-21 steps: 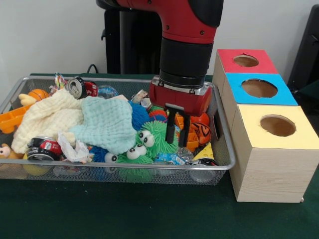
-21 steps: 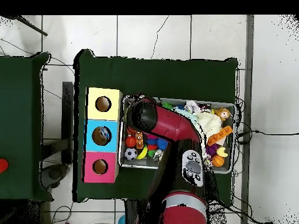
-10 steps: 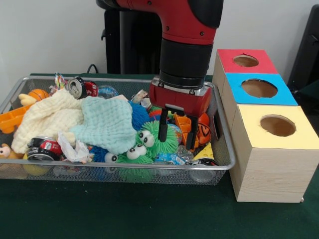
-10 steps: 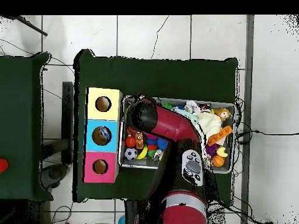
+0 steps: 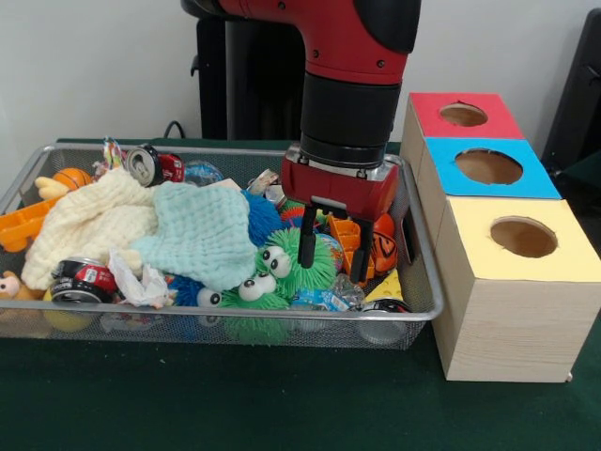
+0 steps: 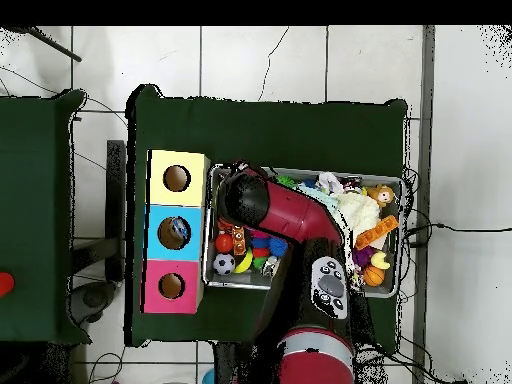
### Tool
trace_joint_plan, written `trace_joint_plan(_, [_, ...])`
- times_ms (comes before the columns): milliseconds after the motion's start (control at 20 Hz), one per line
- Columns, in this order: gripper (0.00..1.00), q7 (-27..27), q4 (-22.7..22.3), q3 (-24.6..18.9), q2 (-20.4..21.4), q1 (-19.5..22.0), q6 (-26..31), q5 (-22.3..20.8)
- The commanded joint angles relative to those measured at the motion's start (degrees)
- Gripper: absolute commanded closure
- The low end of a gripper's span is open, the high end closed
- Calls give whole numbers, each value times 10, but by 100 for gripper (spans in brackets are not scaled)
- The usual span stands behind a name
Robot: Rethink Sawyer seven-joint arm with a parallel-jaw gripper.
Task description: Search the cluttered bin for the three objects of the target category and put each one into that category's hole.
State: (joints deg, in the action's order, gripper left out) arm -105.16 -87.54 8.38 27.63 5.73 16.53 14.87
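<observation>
My gripper (image 5: 333,256) hangs open low over the right end of the wire mesh bin (image 5: 113,314). Its two black fingers straddle a small orange and blue toy (image 5: 334,241), with a green fuzzy toy with googly eyes (image 5: 282,268) just to the left and a tiger-striped orange ball (image 5: 381,246) to the right. I cannot tell whether the fingers touch anything. To the right of the bin stand three boxes with round holes: yellow (image 5: 522,240), blue (image 5: 488,167), red (image 5: 463,115). In the overhead view the red arm (image 6: 285,215) hides the gripper.
A light blue cloth (image 5: 202,233) and a cream cloth (image 5: 89,224) cover the bin's middle and left. Soda cans (image 5: 150,166) (image 5: 80,280), an orange toy (image 5: 23,225) and a crumpled wrapper (image 5: 139,280) lie around them. A soccer ball (image 6: 224,263) sits by the boxes.
The fingers stood close together a second ago and have spread wide apart. The arm has barely moved over the right end of the bin.
</observation>
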Motion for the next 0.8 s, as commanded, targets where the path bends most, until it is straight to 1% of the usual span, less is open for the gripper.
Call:
trace_joint_plan(50, [0, -105, -34, -38, -27, 12, -33, 4])
trace_joint_plan(450, [0, -104, -35, -42, -28, 15, -47, 1])
trace_joint_plan(500, [0, -104, -32, -43, -36, 15, -53, 0])
trace_joint_plan(800, [0, -103, -22, -45, -54, 16, -64, 2])
